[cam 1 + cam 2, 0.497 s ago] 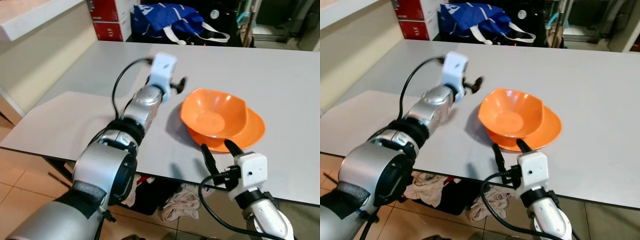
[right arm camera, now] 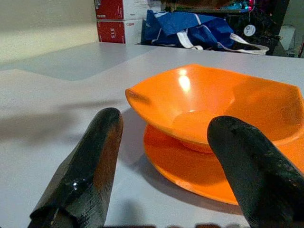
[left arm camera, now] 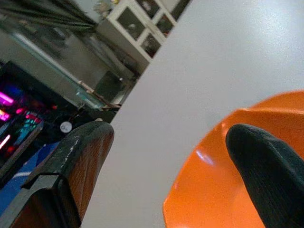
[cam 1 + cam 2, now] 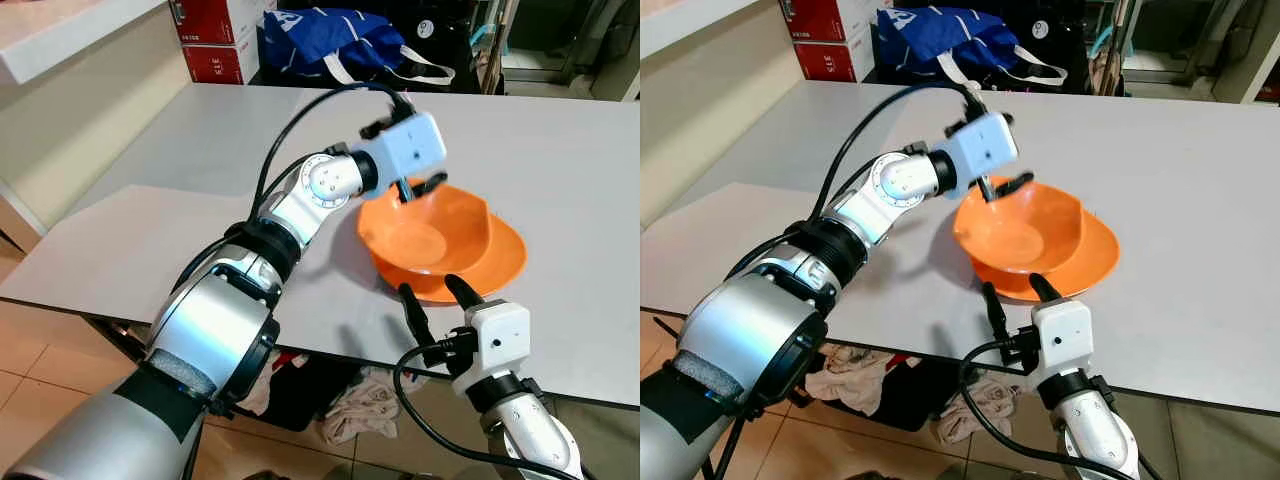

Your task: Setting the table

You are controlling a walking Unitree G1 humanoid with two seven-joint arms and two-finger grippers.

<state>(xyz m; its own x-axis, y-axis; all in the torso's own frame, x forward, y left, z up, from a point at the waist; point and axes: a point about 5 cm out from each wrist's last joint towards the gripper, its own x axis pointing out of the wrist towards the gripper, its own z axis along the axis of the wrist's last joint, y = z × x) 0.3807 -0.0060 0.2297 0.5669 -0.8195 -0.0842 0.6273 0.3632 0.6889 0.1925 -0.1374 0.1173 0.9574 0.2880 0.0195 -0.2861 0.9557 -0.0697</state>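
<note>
The left gripper [image 4: 418,188] is spread, its two black fingers straddling the far-left rim of the glossy orange plastic bowl [image 4: 428,232]: in the left wrist view one finger [image 3: 263,173] hangs over the bowl's inside and the other [image 3: 78,159] stands outside the rim, over bare tabletop. The rim runs between them, but whether either finger touches it cannot be told. The wrist is held nearly level, and the bowl lies directly beneath and slightly to the robot's right of these jaws.

The right gripper [image 4: 432,300] is also spread, empty, at the near table edge. Straight ahead of it, a little apart, sits the bowl, resting in a shallow orange plastic plate [image 4: 500,262] that shows from under the bowl on the near and right sides. Both lie on the pale grey laminate table [image 4: 180,230], with no long axis to favour.

The right arm looks better placed: its jaws are low and face the bowl, so moving forward to the rim seems to be the next move, provided the rim comes into the gap. Beyond the table's far edge lie a blue fabric bag [image 4: 330,38] and red cardboard boxes [image 4: 215,40].
</note>
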